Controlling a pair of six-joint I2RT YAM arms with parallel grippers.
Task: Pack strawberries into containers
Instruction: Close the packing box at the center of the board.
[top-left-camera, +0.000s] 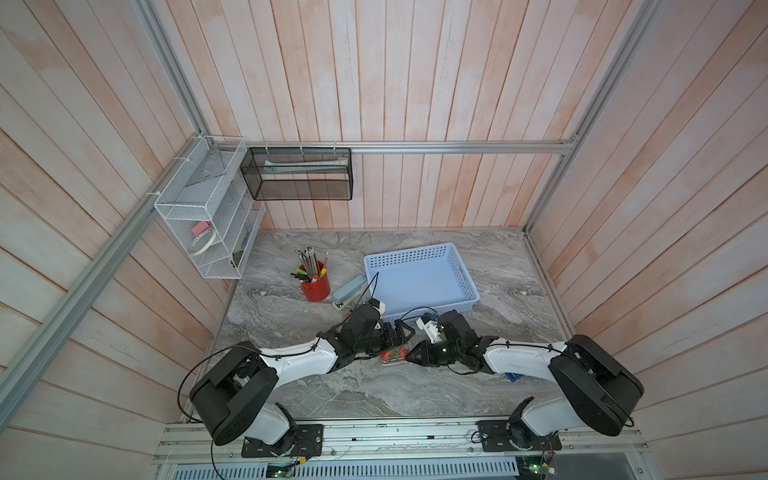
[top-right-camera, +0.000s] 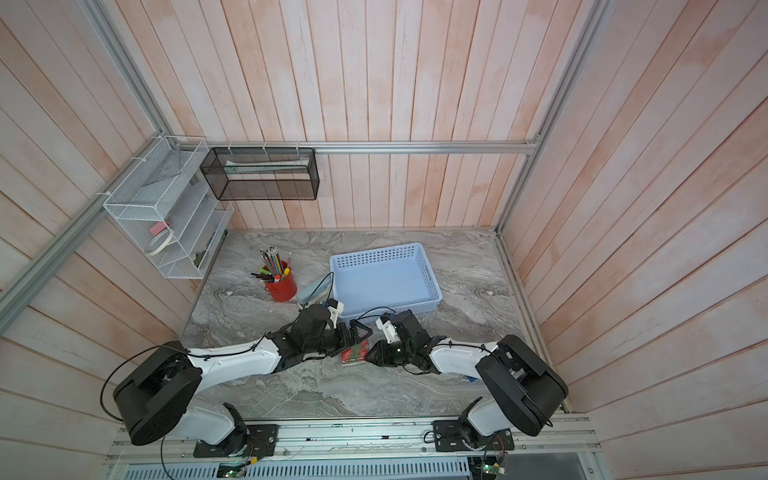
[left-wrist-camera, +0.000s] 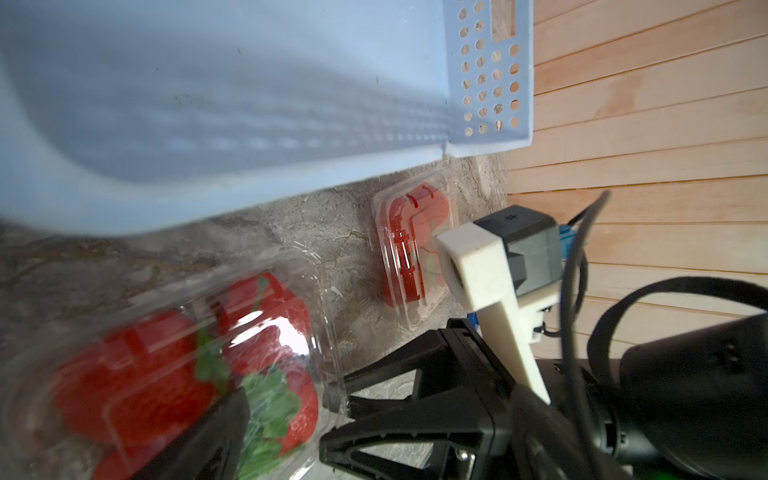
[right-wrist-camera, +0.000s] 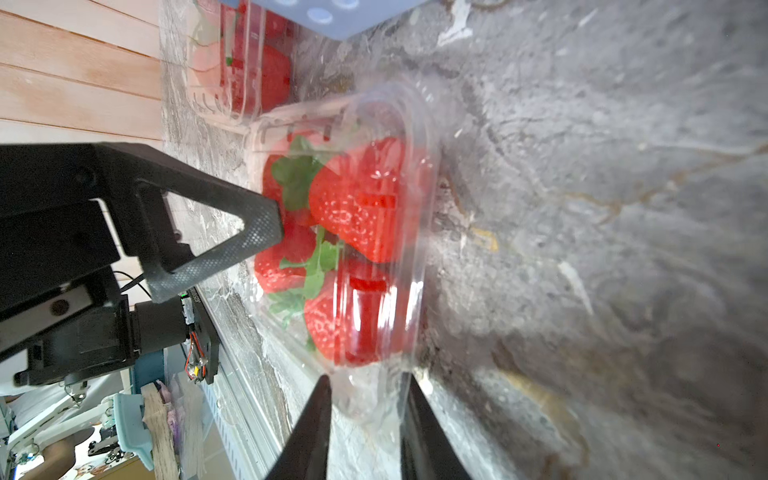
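Both top views: bright, even, diffuse light; source out of frame. Table (top-left-camera: 374, 395) uniformly lit, only faint soft-edged shadows under the arms (top-left-camera: 299, 357). Wide-angle lens: wall planks (top-left-camera: 83, 124) splay and bow toward the frame edges. Overall slightly soft.

Left wrist view: blue basket (left-wrist-camera: 208, 104) close to the lens, badly blurred and smeared. Nearer container (left-wrist-camera: 322, 291) soft too, white glare patch on its lid over the strawberries (left-wrist-camera: 137, 374). Farther container (left-wrist-camera: 382, 216) sharper.

Right wrist view: strawberries sharp, saturated; thin specular streaks on the clear plastic. Table smeared and out of focus away from the strawberries.
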